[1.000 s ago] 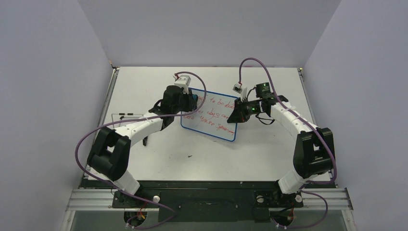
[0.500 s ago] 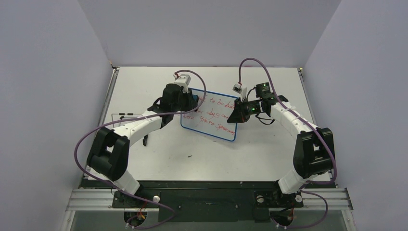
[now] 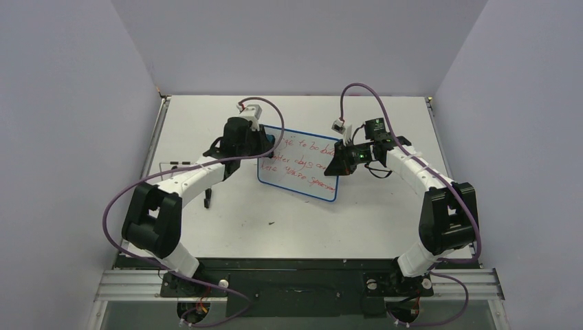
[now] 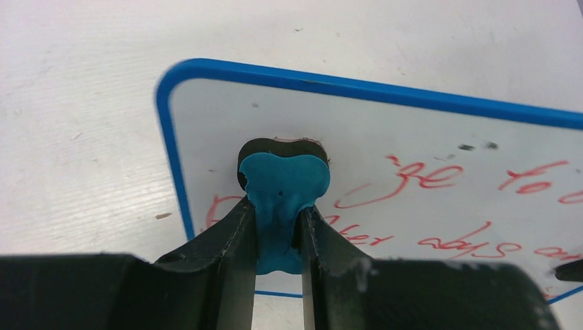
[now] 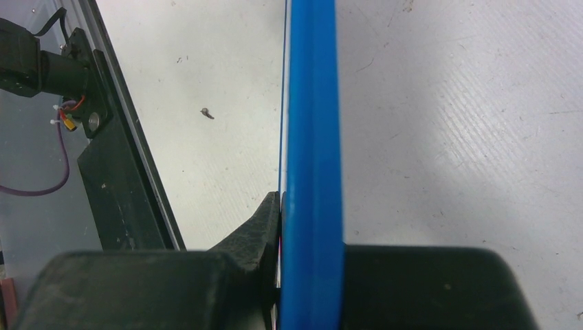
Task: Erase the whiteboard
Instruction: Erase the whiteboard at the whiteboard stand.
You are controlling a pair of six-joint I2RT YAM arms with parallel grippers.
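- A robotics lab test cell is indicated, rather than a home or a shop.
- A white bench [image 3: 227, 220] is shut in on three sides by bare lilac-grey walls [image 3: 295, 48], which fill the top, left and right of the overhead view.
- Two white-and-black robot arms, the left arm [image 3: 192, 180] and the right arm [image 3: 419, 172], are mounted apart at the lower edge, one left and one right of centre.
- An aluminium rail [image 3: 130, 285] is seen along the lower edge.
- Purple cables [image 3: 108, 213] are looped loosely from both arms.
- Scuffs and specks are seen on the bench surface in both wrist views.
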